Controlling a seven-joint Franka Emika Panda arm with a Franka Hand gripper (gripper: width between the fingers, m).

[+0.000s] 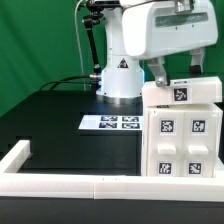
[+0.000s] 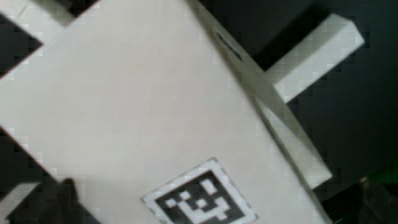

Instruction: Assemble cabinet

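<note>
The cabinet (image 1: pixel 183 135) is a white box with several black-and-white tags on its front, standing at the exterior view's right against the front rail. A white top piece with one tag (image 1: pixel 181 93) lies on it. My gripper (image 1: pixel 175 72) hangs just above that top piece, its two light grey fingers (image 1: pixel 156 72) spread wide with nothing between them. In the wrist view the white top piece fills most of the picture, slanted, with one tag (image 2: pixel 214 200) near the edge. My fingertips show there at the bottom corners.
The marker board (image 1: pixel 110 122) lies flat on the black table in front of the robot base (image 1: pixel 118 80). Low white border rails run along the front (image 1: pixel 90 187) and the exterior view's left (image 1: pixel 15 155). A green curtain stands behind.
</note>
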